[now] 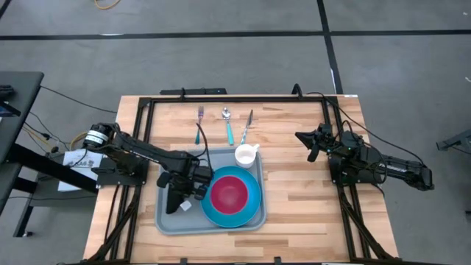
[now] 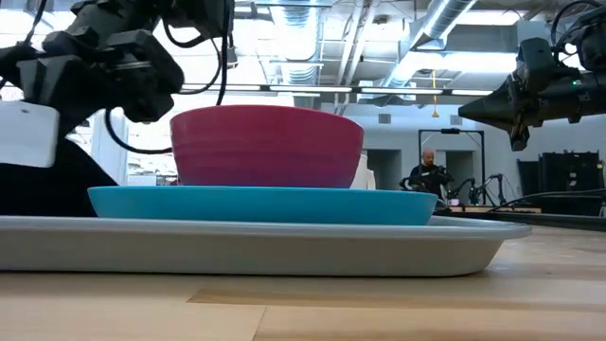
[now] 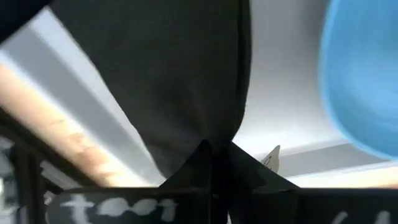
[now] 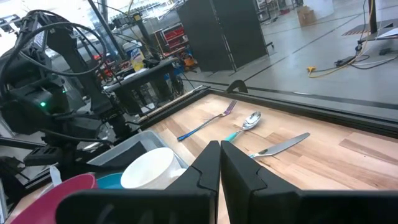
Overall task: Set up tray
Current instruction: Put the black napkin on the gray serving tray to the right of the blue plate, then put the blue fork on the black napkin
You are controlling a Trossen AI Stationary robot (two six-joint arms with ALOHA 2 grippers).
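The light grey-blue tray lies on the wooden table, carrying a round blue plate with a red bowl in it. A white cup stands at the tray's far right corner. My left gripper hovers over the tray's left part, shut on a black napkin with a white tag. My right gripper waits shut above the table's right side, touching nothing. The fork, spoon and knife lie beyond the tray. My left gripper pinches the black napkin between its two fingers, coming from above over the tray's left part. The cloth spreads out from the fingertips; one layer or several, I cannot tell. In the low view the napkin hangs below the gripper down to the tray's rim level.
The cutlery lies in a row near the table's far edge, handles toward the tray. Black frame rails border the table's far, left and right sides. Bare wood stretches right of the tray. A person stands far off in the room.
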